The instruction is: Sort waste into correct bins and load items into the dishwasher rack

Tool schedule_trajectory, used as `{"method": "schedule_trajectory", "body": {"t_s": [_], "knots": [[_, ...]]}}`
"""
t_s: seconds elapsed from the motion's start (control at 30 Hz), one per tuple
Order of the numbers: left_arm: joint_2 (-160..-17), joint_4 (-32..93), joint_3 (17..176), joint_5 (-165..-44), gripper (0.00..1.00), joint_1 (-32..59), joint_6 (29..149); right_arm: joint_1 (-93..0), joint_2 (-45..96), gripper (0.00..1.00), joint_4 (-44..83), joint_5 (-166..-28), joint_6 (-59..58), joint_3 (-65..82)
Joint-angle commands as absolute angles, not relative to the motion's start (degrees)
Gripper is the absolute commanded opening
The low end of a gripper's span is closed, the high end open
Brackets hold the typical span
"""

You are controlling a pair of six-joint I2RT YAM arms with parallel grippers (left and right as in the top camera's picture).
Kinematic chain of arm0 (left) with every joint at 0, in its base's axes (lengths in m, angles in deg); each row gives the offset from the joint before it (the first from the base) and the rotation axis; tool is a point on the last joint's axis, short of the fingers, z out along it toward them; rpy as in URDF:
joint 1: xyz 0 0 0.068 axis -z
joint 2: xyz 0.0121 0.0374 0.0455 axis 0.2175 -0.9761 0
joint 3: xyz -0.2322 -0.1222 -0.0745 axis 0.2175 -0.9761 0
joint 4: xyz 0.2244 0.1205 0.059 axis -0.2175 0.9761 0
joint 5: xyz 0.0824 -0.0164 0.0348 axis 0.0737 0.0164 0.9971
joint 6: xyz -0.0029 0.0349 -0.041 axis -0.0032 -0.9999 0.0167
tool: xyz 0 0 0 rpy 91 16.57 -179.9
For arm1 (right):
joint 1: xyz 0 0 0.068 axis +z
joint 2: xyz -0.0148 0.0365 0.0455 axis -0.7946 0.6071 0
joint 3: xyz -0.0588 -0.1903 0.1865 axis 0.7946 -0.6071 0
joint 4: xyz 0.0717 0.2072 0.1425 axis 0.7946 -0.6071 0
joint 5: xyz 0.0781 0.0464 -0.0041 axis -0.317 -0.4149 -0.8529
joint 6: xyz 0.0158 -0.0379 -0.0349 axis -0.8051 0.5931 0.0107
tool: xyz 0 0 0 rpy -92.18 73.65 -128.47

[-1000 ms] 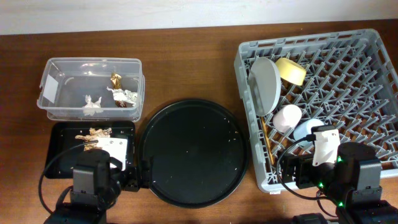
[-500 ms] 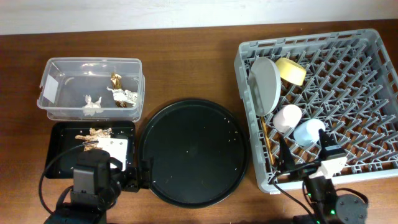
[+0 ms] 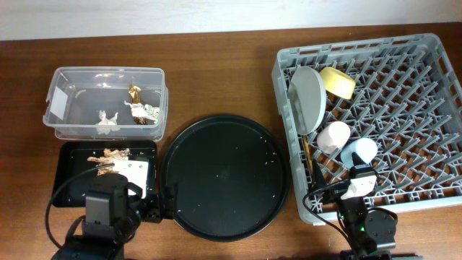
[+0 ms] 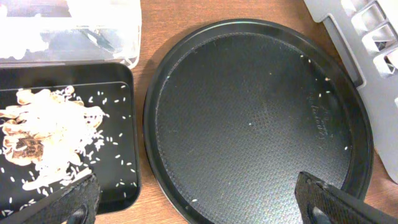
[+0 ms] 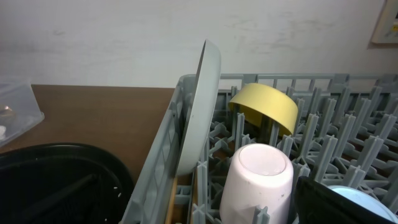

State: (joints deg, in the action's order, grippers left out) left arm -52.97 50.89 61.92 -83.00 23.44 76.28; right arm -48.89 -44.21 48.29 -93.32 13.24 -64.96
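The grey dishwasher rack (image 3: 404, 87) holds the grey-green plate (image 3: 307, 97) on edge, the yellow bowl (image 3: 338, 83), the pale pink cup (image 3: 333, 137) upside down, the blue cup (image 3: 359, 152) and the chopsticks (image 3: 309, 165). The clear tub (image 3: 72, 101) holds the brown-gold wrapper (image 3: 135, 92) and white tissue (image 3: 107, 119). The shallow black tray (image 3: 76, 155) holds food scraps (image 3: 108, 154). My left gripper (image 4: 196, 205) is open and empty over the gap between this tray and the round tray. My right gripper (image 5: 199, 208) is open and empty at the rack's front edge, just short of the pink cup (image 5: 258, 177).
The large round black tray (image 3: 224, 177) lies between the bins and the rack, with a few rice grains on it. Grains also lie scattered in the shallow black tray (image 4: 118, 137). A white wall runs behind the table.
My right arm has come down lower at the rack's front edge, and the blue cup now shows more fully. The left arm has not moved.
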Motion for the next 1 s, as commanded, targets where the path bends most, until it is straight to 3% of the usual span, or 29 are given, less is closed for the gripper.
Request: {"method": "schedule_trajectory", "body": {"t_s": [0.0,0.2,0.43,0.47,0.57,0.97], "knots": [[-52.8,50.8,61.8,-82.8,0.99,23.7,75.5,-49.3,-44.6,0.99,48.0,-92.9,13.2,-65.2],[-47.2,47.0,57.3,-77.0,0.99,23.6,75.5,-49.3,-44.6,0.99,48.0,-92.9,13.2,-65.2],[-19.4,5.9,22.6,-76.6,0.99,19.7,75.5,-49.3,-44.6,0.99,48.0,-92.9,13.2,-65.2],[-17.3,-4.5,18.1,-76.4,0.99,19.0,74.6,-49.3,-44.6,0.99,48.0,-92.9,13.2,-65.2],[-16.7,-0.3,17.1,-77.8,0.99,18.6,69.8,-49.3,-44.6,0.99,48.0,-92.9,13.2,-65.2],[-16.7,0.6,17.1,-77.9,0.99,18.6,69.8,-49.3,-44.6,0.99,48.0,-92.9,13.2,-65.2]]}}
